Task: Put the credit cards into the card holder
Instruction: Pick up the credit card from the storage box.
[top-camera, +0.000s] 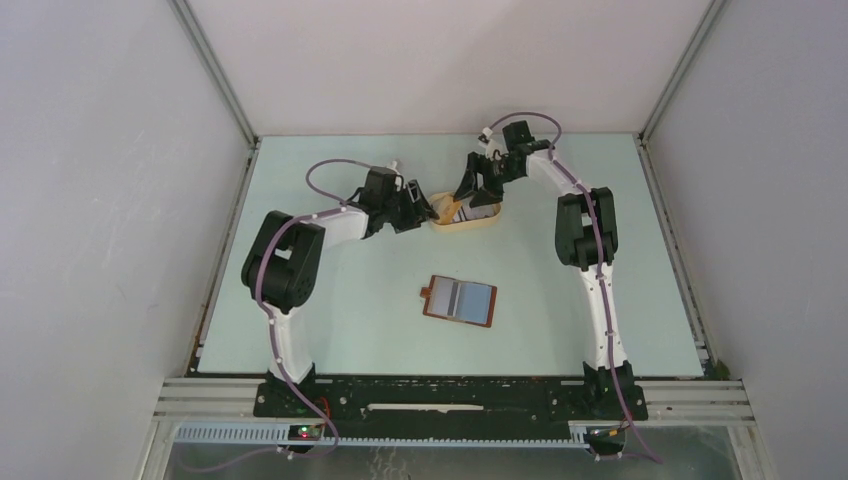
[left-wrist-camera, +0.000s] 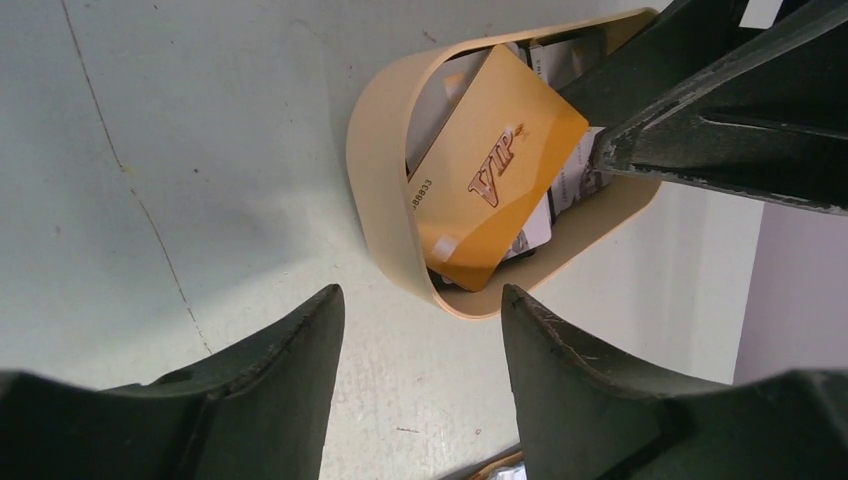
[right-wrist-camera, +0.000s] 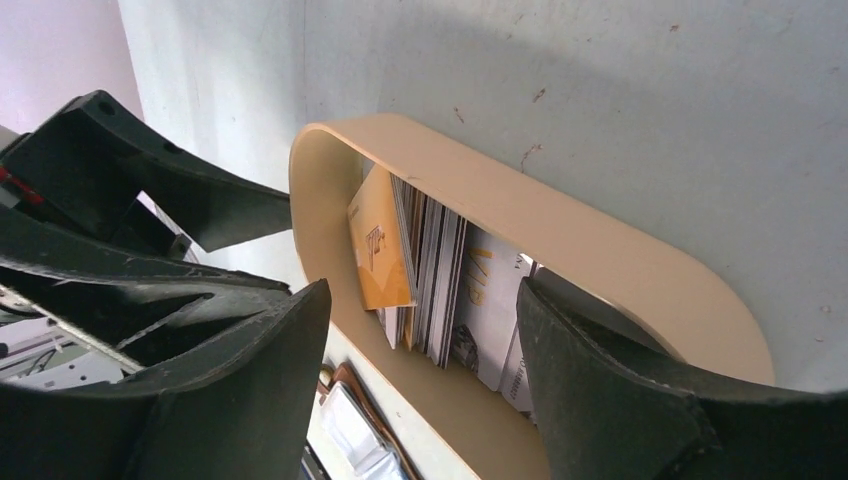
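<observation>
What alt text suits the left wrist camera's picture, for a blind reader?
A gold VIP card leans on other cards in a tan oval tray on a pale table. The left gripper, open and empty, stands just short of the tray; the right gripper pokes in from the upper right.

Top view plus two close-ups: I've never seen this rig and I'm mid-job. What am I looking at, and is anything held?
These are two robot arms, each ending in a two-finger gripper. The wide picture looks down from above and behind them. Each close-up comes from a camera on one wrist. On the table lie an open brown card holder and a tan oval tray. Credit cards stand in the tray, with a gold VIP card leaning on them. The left gripper hangs open beside the tray. The right gripper is open, one finger reaching into the tray. Neither holds anything.
</observation>
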